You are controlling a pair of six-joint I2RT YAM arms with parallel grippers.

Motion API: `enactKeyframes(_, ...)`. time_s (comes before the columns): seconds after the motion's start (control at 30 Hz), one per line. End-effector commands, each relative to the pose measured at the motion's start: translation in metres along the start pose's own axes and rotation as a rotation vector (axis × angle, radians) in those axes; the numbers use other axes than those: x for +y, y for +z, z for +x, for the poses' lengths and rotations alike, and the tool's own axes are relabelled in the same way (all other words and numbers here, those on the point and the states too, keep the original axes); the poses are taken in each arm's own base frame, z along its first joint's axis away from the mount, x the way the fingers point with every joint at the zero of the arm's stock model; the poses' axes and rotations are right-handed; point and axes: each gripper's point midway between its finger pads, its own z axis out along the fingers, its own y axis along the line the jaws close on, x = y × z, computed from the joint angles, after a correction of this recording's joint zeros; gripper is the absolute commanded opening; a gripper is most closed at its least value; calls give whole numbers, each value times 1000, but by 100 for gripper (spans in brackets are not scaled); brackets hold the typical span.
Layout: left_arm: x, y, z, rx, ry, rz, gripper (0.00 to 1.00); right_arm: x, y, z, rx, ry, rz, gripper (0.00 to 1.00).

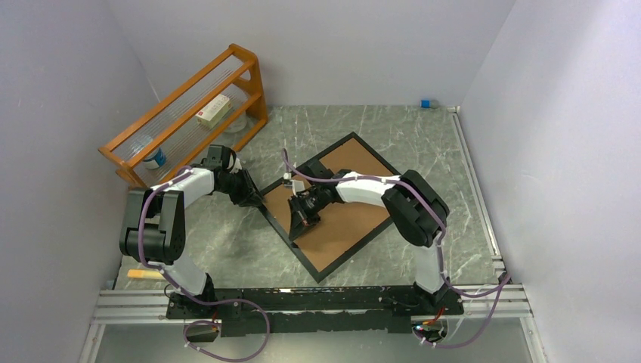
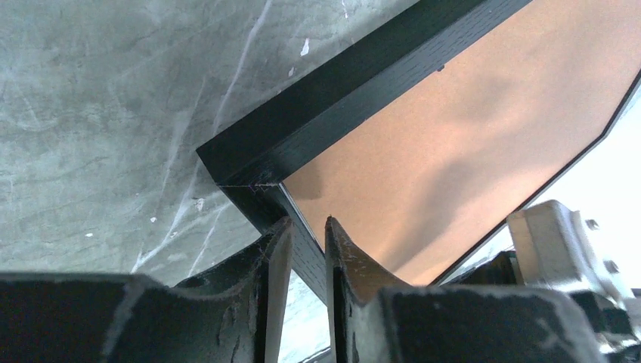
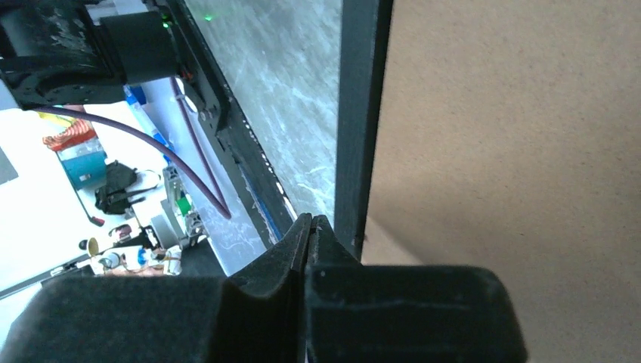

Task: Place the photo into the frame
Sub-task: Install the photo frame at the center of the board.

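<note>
left gripper (image 2: 308, 224) clamps frame (image 2: 340, 94) edge (near its corner) | right gripper (image 3: 312, 221) pinched closed beside frame

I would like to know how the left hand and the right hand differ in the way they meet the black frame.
The left hand has its fingers apart, one each side of the rim of the rectangular black-bordered picture frame; the right hand has its fingertips pressed together beside that rim, nothing visible between them. The left hand is at a corner, the right hand along a side. Both are black, at the frame.
</note>
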Motion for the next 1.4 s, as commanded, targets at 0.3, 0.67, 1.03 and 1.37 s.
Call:
enactKeyframes(0.3, 35, 10, 18, 61, 9, -154, 26, -18, 5, 21, 128, 13, 26, 1)
enactKeyframes(0.67, 35, 12, 18, 67, 11, -158, 25, -64, 11, 32, 139, 80, 196, 0)
enactKeyframes(1.03, 37, 10, 16, 64, 18, -174, 25, -118, 0, 15, 43, 165, 340, 0)
enactKeyframes(1.37, 36, 8, 14, 51, 10, -176, 25, -134, -17, 12, 5, 121, 444, 0)
